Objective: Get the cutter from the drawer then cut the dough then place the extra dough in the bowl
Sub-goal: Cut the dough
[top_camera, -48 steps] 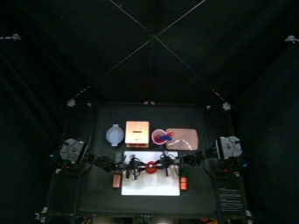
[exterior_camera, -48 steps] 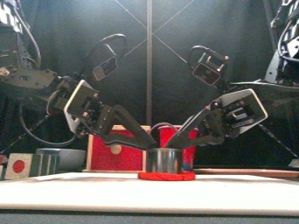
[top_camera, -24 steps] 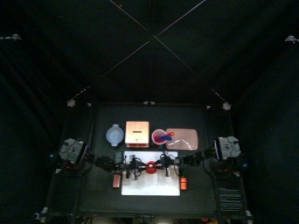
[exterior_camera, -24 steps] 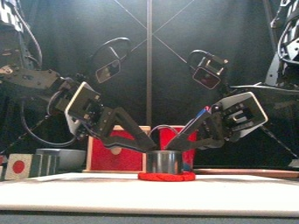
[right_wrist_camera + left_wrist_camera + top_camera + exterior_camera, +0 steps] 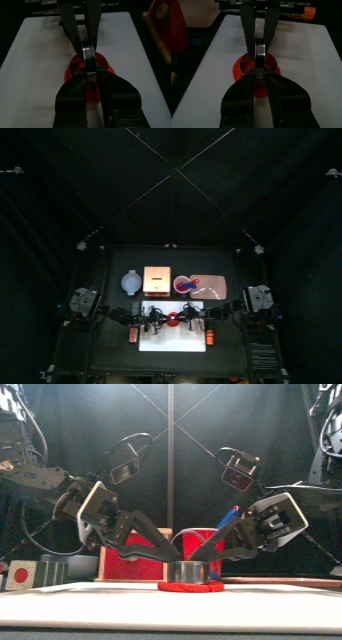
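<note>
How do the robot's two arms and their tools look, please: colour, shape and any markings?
The left arm and the right arm are black, made of jointed segments. The left tool and the right tool each have two long black jaws, narrowing toward the tips, under a white cross-plate. I see no printed markings.

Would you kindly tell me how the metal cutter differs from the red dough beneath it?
The cutter is grey metal and stands upright; the dough is red and lies flat. The cutter is narrower, so the dough shows all round it. Both are on the white board.
</note>
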